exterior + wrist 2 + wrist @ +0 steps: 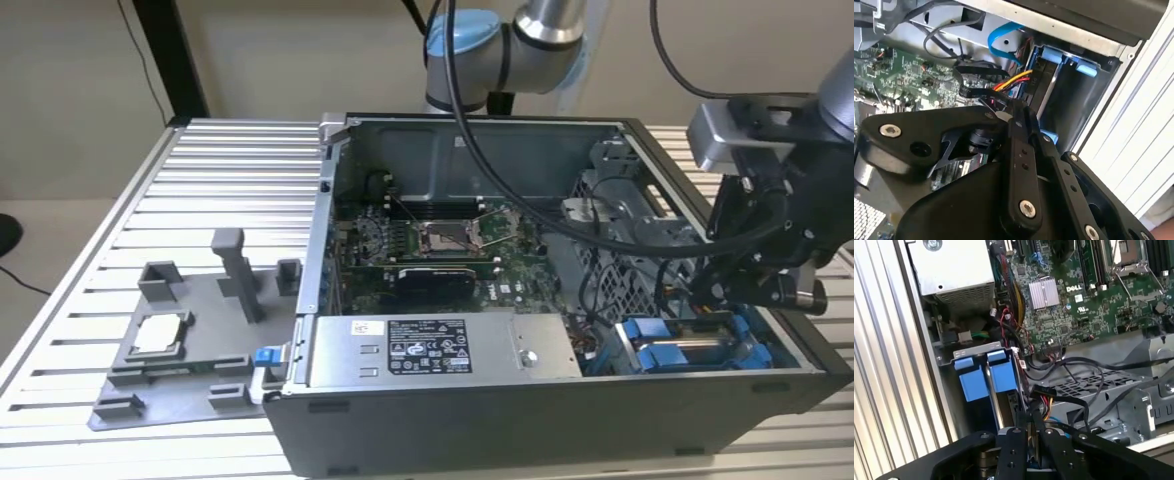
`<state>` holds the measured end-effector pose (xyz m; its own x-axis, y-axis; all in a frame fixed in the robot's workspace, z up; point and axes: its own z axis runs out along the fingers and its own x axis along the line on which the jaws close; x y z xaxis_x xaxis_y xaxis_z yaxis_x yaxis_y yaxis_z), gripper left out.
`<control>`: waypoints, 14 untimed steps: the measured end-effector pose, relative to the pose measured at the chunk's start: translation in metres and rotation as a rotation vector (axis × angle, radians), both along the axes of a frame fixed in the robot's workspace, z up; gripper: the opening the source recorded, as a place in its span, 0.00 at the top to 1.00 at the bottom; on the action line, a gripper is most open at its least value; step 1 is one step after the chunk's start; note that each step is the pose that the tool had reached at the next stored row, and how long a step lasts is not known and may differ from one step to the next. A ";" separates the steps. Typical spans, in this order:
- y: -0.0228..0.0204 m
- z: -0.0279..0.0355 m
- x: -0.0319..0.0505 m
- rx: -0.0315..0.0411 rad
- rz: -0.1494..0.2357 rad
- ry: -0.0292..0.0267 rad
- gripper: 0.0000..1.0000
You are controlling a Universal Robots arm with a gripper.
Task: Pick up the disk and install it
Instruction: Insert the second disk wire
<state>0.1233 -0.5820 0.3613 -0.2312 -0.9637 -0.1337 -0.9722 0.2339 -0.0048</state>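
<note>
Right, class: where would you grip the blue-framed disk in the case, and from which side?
Probably by its blue carrier tabs, coming from the open side of the case: the disk stands on edge inside, so little else is exposed.

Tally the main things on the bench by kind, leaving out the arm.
Open computer case: 1
Grey fixture tray: 1
Small silver chip on that tray: 1
Blue-framed carriers in the case's drive bay: 2
Total: 5

Slatted table (200, 170) under computer case (534, 420), fixture (187, 350)
</note>
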 end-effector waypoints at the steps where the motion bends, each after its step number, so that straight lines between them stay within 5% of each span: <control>1: 0.0000 -0.0005 -0.0014 -0.0002 0.001 -0.0085 1.00; 3: 0.0000 -0.0017 -0.0051 -0.0009 0.003 -0.0179 1.00; 6: 0.0000 -0.0024 -0.0122 -0.0119 0.010 -0.0187 1.00; 10: 0.0000 -0.0038 -0.0190 -0.0120 0.020 -0.0271 1.00; 11: 0.0002 -0.0041 -0.0197 -0.0122 0.022 -0.0354 1.00; 14: 0.0003 -0.0050 -0.0205 -0.0127 0.031 -0.0775 1.00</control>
